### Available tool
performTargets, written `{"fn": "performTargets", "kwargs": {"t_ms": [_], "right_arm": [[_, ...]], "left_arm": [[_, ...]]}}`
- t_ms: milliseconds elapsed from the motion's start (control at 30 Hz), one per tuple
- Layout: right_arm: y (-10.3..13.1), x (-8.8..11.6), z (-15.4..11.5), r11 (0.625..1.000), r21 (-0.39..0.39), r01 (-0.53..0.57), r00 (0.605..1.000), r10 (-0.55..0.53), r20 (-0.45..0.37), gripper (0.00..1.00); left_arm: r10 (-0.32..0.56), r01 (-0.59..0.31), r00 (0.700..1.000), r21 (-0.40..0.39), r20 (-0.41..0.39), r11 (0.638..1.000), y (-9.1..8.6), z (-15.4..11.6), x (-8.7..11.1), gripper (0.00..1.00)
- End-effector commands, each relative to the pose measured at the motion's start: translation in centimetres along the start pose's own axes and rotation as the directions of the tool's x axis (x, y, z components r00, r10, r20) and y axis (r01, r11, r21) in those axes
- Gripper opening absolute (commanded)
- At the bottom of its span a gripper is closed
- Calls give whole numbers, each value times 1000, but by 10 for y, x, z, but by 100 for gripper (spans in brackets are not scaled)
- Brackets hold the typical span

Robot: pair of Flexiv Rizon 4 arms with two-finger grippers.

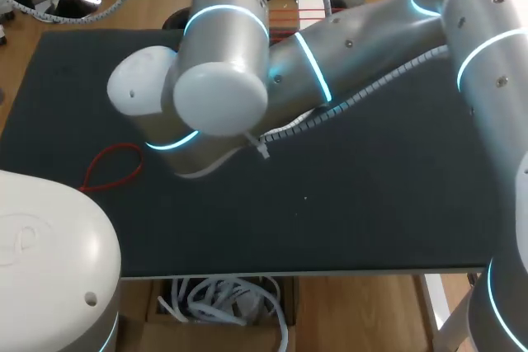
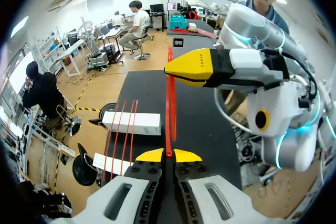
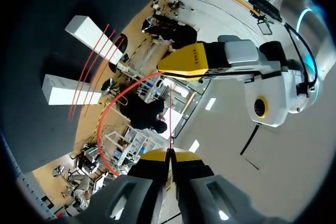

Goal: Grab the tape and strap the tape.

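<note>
**Both jaws clamp one red tape (image 2: 168, 119)**

The left jaws are closed on the red tape, its near end pinched between their yellow tips (image 2: 151, 156). From there the tape runs straight ahead, in what looks like two strands side by side, to the right jaws. These stand crosswise ahead of the left ones and are closed on it too, at the very point of their own tips (image 2: 194, 66); a short end stands out beyond them. Seen from the right wrist, one thin strand is taut between the two pairs of jaws, while another stretch of the same tape bows out in a slack arc to one side of them. Off to the side of the left jaws, down on the black table (image 1: 371, 204), lie two long white boxes (image 2: 132, 123), one beyond the other, with four thin red straps (image 2: 124, 135) laid across both. In the head view the right arm (image 1: 330, 63) comes across from its side past the middle and hides both pairs of jaws; a separate red loop (image 1: 111, 166) lies flat on the table near the left arm (image 1: 41, 261)
</note>
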State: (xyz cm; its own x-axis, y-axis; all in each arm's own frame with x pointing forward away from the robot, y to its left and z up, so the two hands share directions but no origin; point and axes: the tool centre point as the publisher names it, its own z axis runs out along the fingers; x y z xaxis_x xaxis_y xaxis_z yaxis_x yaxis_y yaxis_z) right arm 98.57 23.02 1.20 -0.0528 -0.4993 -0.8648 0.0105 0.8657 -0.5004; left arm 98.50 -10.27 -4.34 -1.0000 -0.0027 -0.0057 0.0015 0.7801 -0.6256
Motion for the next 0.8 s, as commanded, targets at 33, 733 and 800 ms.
{"fn": "performTargets", "kwargs": {"t_ms": [33,733,800], "right_arm": [[5,-3,2,1000,14,2,1000,-2,-6,0],[11,-2,5,1000,21,9,1000,-8,-14,0],[12,-2,5,1000,17,8,1000,-8,-13,0]], "left_arm": [[-1,1,1000,-5,-1,1000,0,-1,0,0],[-1,1,1000,-5,-1,1000,0,-1,0,0],[-1,1,1000,-5,-1,1000,0,-1,0,0]]}}
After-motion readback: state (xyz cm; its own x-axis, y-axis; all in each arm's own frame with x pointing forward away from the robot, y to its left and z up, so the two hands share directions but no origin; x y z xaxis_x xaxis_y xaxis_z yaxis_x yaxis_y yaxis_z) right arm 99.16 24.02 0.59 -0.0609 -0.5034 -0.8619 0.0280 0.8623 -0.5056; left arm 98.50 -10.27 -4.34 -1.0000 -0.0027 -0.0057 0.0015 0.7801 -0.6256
